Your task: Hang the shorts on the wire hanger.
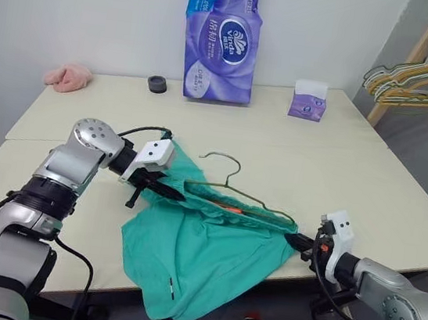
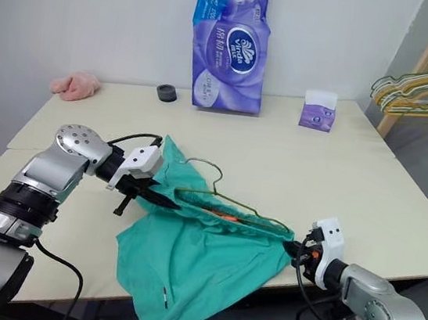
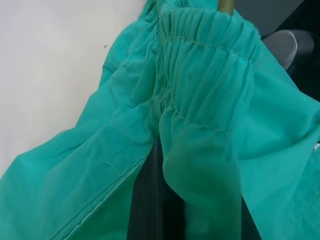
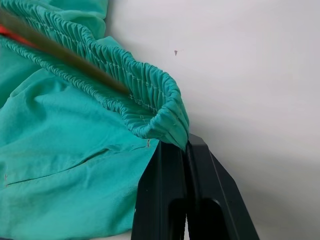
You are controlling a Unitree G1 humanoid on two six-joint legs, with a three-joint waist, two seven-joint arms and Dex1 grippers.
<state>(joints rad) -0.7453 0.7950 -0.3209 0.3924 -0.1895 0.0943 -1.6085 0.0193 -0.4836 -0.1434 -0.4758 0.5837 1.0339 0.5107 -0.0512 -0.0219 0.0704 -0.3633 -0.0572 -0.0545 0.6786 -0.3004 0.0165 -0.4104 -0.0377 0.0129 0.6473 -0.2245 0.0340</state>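
Note:
The teal-green shorts (image 1: 203, 245) hang stretched between my two grippers, the legs drooping over the table's front edge. My left gripper (image 1: 169, 191) is shut on the left end of the gathered waistband (image 3: 200, 65). At the waistband's right end, by the table edge, my right gripper (image 4: 186, 149) is shut on the fabric. The olive-gold wire hanger (image 1: 227, 179) sits in the shorts' open waistband, hook up and away from me. Its lower wire runs inside the waistband, past an orange tag (image 1: 230, 207).
A pink cloth lump (image 1: 68, 76), a small black round object (image 1: 157, 84), a tall purple tissue pack (image 1: 222, 39) and a small tissue box (image 1: 308, 101) stand along the table's far side. A wooden rack with several hangers (image 1: 418, 80) stands off the table's right.

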